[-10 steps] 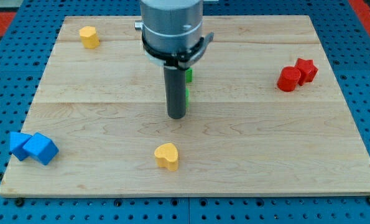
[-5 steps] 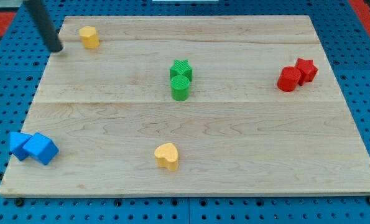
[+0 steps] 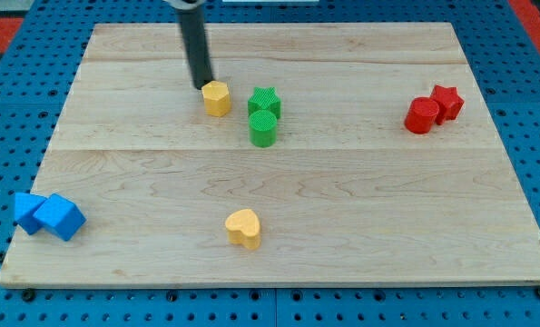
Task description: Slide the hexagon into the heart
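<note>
The yellow hexagon (image 3: 217,98) sits on the wooden board (image 3: 387,200) a little left of centre, in the upper half. My tip (image 3: 203,85) touches its upper left side. The yellow heart (image 3: 244,227) lies near the view's bottom, well below the hexagon and slightly to its right. The rod rises from the tip to the view's top edge.
A green star (image 3: 265,100) and a green cylinder (image 3: 263,128) stand together just right of the hexagon. A red cylinder (image 3: 422,115) and red star (image 3: 447,102) sit at the right. Two blue blocks (image 3: 48,215) lie at the lower left edge.
The yellow hexagon has slid from the board's upper left corner down and right to beside the green blocks. My tip has moved with it from the left edge.
</note>
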Action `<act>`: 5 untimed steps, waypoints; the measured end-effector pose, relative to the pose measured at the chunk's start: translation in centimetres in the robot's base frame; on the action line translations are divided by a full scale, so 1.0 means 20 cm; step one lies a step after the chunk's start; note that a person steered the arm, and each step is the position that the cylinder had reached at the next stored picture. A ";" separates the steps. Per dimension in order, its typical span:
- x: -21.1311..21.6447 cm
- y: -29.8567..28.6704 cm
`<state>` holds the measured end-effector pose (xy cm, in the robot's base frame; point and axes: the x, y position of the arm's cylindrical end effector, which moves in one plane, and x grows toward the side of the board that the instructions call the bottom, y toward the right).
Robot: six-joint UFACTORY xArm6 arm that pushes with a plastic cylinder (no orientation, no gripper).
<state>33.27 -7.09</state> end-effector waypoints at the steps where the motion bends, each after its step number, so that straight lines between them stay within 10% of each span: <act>1: 0.01 0.03; 5: 0.80 0.06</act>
